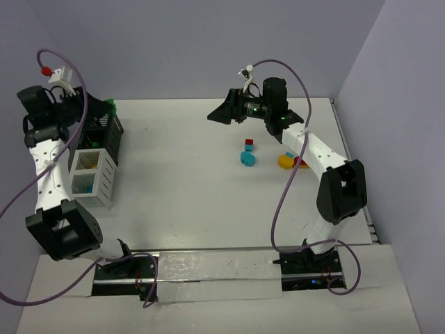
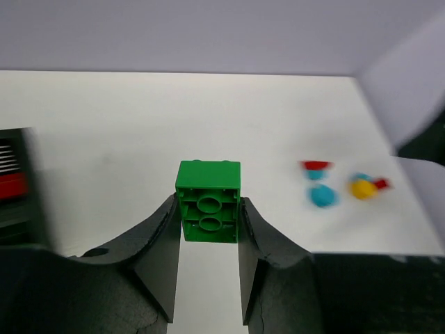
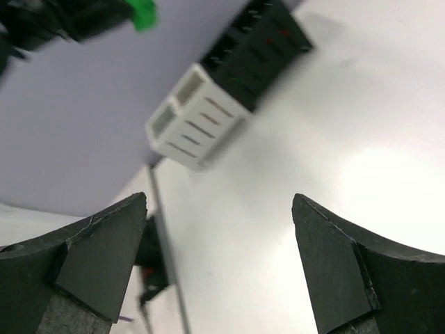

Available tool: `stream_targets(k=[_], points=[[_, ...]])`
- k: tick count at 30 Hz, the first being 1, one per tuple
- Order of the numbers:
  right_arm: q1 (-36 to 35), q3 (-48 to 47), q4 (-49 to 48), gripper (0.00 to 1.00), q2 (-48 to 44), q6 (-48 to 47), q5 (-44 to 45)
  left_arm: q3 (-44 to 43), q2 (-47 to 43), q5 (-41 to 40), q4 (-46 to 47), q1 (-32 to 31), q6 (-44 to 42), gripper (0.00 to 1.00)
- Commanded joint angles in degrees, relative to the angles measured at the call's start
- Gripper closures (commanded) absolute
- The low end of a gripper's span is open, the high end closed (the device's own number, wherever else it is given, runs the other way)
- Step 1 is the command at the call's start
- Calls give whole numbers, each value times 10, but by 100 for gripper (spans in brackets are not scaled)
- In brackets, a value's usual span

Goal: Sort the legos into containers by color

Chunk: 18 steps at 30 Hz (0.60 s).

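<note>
My left pincer is clamped on a green brick, raised near the black bin's far end. My right pincer stands apart, empty. Step in hand: delivering green. Next I must centre over the proper bin, then release.

We see a green brick; a black slatted bin touching the white slatted bin; well apart from it, a red piece, a cyan piece and a yellow piece.
</note>
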State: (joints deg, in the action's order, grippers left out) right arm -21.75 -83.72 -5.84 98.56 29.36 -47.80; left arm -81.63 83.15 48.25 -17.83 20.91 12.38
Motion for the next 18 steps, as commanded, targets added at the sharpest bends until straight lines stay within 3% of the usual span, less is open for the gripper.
stream_targets(k=[1,11,18], points=[[-4,17,109,7,-54,-152,70,-23,17,-170,-81,19,-161,100],[5,31,155,6,-63,-200,98,-5,92,-290,-45,23,-216,100],[12,18,177,6,-54,-211,96,8,132,-301,-8,24,-245,100]])
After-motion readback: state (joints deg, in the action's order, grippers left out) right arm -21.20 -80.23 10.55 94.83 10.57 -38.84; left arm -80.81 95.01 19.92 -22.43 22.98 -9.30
